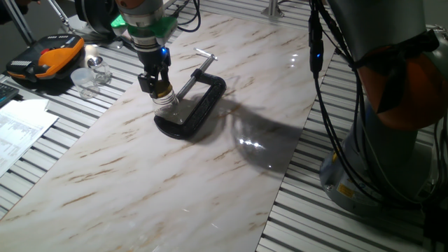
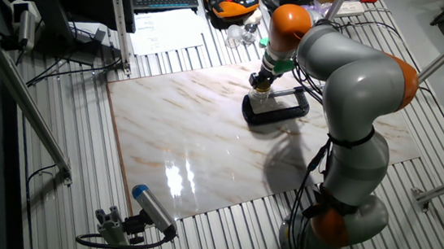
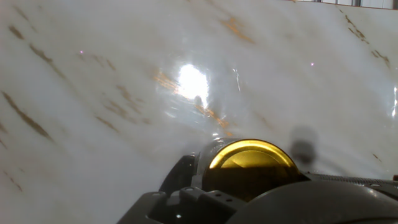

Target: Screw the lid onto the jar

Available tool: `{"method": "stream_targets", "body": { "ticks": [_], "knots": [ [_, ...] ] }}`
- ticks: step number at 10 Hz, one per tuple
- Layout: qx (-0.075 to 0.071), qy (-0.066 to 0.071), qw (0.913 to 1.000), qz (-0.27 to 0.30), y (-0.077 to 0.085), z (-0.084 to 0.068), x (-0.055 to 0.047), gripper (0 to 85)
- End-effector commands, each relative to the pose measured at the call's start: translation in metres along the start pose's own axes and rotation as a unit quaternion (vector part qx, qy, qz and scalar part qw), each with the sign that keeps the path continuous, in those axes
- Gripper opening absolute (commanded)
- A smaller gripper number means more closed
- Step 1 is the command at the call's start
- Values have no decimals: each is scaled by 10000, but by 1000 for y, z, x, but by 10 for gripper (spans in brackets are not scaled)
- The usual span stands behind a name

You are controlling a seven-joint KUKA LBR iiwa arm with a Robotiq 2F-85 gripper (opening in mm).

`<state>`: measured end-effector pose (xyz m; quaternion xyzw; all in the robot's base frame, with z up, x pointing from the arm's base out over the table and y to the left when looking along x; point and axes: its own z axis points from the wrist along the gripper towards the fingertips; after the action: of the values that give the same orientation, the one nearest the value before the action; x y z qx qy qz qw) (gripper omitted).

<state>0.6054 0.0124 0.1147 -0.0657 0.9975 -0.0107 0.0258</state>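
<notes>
The gold-yellow lid [image 1: 164,92] sits on top of the small clear glass jar [image 1: 169,106], which stands inside the black C-clamp [image 1: 204,103] on the marble board. My gripper [image 1: 158,89] comes straight down onto it, its fingers closed on the lid's rim. In the other fixed view the gripper [image 2: 262,84] stands over the jar [image 2: 261,100] at the left end of the clamp [image 2: 282,111]. The hand view shows the shiny lid [image 3: 252,159] from close up, low in the frame, with dark hand parts below it and the jar hidden.
An orange-black case [image 1: 47,59] and clear plastic containers [image 1: 91,75] lie at the back left, off the marble board [image 1: 175,182]. Papers [image 1: 21,129] lie at the left edge. The arm's base [image 1: 392,140] and cables stand at the right.
</notes>
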Motion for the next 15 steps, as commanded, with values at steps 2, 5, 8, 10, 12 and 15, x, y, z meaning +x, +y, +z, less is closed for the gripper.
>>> {"method": "stream_targets", "body": {
  "ticks": [2,5,8,10,12,15],
  "knots": [
    [15,8,10000,-2,0,0,0,0],
    [30,10,10000,-18,2,0,1,0],
    [29,3,10000,-33,1,2,3,0],
    [13,-22,10000,-40,1,6,6,0],
    [12,-22,10000,-55,-1,4,8,0],
    [21,2,10000,-33,0,2,8,0]
  ]
}}
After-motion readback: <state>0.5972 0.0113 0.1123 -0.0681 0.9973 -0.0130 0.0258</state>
